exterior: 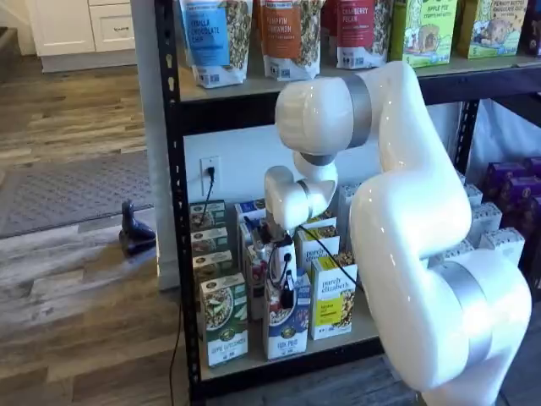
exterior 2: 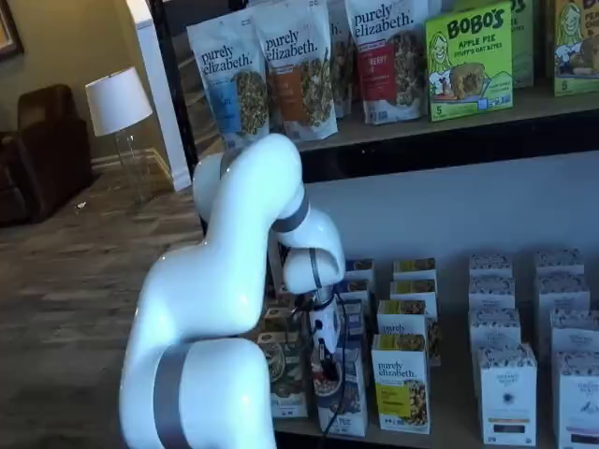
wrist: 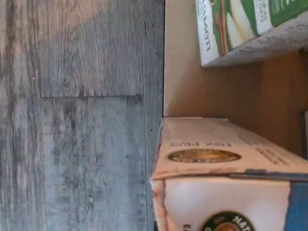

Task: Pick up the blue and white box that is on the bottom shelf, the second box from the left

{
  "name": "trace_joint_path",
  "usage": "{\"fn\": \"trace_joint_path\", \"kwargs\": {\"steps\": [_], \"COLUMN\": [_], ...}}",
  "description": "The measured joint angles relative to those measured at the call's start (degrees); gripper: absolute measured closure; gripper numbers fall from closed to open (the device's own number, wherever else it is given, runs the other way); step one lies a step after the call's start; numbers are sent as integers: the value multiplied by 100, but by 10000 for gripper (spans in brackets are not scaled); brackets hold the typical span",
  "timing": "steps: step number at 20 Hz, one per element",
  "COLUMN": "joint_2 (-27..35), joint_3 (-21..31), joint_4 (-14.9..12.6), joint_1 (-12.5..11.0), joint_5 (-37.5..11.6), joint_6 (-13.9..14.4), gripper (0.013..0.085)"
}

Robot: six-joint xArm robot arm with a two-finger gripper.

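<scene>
A home room is doubling as a mock shop here. A black metal rack [exterior: 169, 169] is carrying rows of cereal boxes [exterior 2: 402, 379] and granola bags [exterior 2: 281, 65], while a lamp [exterior 2: 117, 98], what is probably an armchair [exterior 2: 37, 150], white cabinets [exterior: 80, 25] and plank flooring [wrist: 72, 120] are suggesting a house.

Blue and white box [exterior: 286, 326] upright on the bottom shelf [exterior: 338, 340]; gripper [exterior: 286, 292] closed on its top.
</scene>
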Motion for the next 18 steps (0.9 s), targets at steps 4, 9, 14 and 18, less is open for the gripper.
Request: {"fn": "trace_joint_path", "kwargs": {"steps": [4, 9, 14, 18], "joint_2": [-26, -171, -386, -617], "joint_3": [8, 110, 308, 547], "joint_4": [-8, 90, 8, 27], "joint_1": [21, 44, 94, 127], "joint_5": [54, 88, 133, 137], "joint_6": [26, -38, 81, 100], "gripper": [450, 450, 450, 450]}}
